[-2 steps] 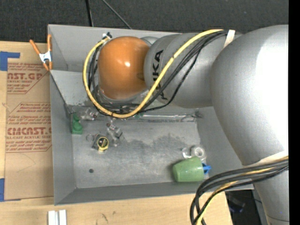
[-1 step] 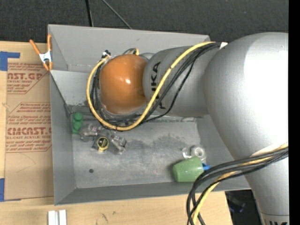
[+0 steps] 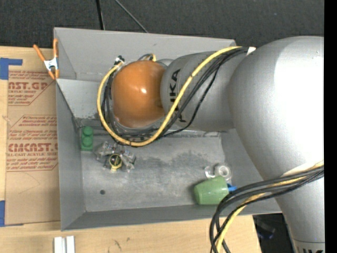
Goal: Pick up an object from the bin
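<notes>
**Arm** (image 3: 274,104): silver, enters from the right and takes up the upper right of the view, its wrist bent down over the bin's left half.
**Bin** (image 3: 68,167): grey metal, with sloping walls and a scuffed flat floor.
**Cover** (image 3: 136,94): orange, rounded and glossy, on the wrist, over the bin's back left part.
**Cables** (image 3: 158,137): yellow and black, run along the arm and loop under the cover.
**Block** (image 3: 209,192): pale green and rounded, lies on the floor by the front wall at right; a blue tip (image 3: 232,187) shows at its right end.
**Gripper** (image 3: 114,158): metal, low over the floor at left, just below the cover in the view. Whether it is spread wide, narrow or closed on anything cannot be told.
**Peg** (image 3: 86,139): small and green, stands at the foot of the left wall, just left of the gripper. It is the nearest thing to the gripper.
**Clear piece** (image 3: 218,171): small and whitish, just behind the block, well apart from the gripper.
</notes>
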Controlling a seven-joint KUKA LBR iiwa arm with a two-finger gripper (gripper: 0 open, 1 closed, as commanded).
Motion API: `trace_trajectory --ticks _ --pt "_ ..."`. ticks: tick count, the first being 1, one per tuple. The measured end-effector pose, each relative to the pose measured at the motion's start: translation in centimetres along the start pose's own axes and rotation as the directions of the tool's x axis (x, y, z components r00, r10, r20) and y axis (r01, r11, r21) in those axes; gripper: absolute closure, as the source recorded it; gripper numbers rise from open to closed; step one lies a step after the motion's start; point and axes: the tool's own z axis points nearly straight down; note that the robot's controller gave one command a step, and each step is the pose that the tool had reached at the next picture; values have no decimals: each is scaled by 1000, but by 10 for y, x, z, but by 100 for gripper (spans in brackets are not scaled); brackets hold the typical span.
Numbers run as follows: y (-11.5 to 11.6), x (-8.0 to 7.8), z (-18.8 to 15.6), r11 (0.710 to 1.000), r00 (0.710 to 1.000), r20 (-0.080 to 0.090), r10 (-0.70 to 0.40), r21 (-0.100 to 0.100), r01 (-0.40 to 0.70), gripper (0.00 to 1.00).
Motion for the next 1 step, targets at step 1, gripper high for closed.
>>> trace_trajectory --ticks 1 --pt "25 7 -155 1000 1000 5 -9 7 9 100"
